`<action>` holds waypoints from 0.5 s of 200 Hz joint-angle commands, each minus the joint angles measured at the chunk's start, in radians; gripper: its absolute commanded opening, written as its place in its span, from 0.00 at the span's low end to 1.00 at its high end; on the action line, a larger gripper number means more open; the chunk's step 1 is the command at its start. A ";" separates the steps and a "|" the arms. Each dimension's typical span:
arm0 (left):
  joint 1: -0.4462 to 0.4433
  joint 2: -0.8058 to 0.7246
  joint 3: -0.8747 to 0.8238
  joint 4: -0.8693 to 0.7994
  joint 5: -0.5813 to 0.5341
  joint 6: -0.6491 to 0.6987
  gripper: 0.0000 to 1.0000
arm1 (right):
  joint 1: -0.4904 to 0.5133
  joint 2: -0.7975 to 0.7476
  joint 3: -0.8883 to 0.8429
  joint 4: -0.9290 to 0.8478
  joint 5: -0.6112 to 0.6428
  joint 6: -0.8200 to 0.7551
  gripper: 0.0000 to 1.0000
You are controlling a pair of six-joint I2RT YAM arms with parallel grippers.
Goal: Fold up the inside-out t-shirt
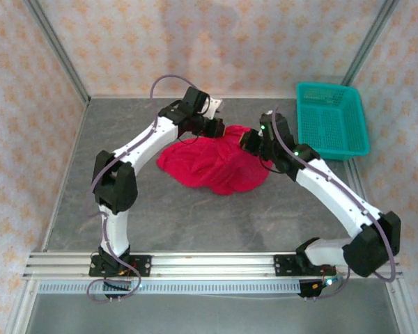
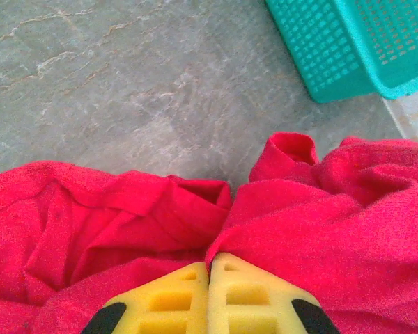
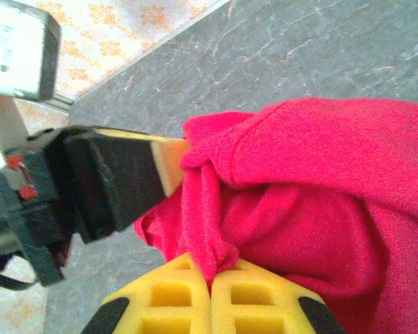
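Top external view: both arms bend inward over the table (image 1: 195, 223) and meet at the far edge of the crumpled inside-out t-shirt (image 1: 212, 167). On the left wrist view I see my left pincer (image 2: 209, 270) closed on a red fold. The right wrist view shows my right pincer (image 3: 210, 277) pinching another fold, with the left one just beside it. A teal basket (image 1: 332, 120) sits at the far right.

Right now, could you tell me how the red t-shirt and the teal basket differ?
The t-shirt is crumpled red cloth mid-table; the basket is teal plastic mesh at the far right. The left gripper and right gripper pinch the t-shirt; the basket is untouched. Both sit on the table.
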 commanded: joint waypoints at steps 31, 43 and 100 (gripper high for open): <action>0.008 -0.016 -0.110 0.066 -0.082 -0.079 0.00 | -0.006 -0.014 -0.184 0.071 0.067 -0.022 0.04; -0.007 -0.016 -0.112 0.066 -0.090 -0.074 0.00 | -0.010 0.019 -0.170 0.033 0.083 -0.025 0.11; -0.052 0.004 -0.078 0.042 -0.110 -0.059 0.00 | -0.004 0.110 -0.029 -0.108 0.106 -0.074 0.16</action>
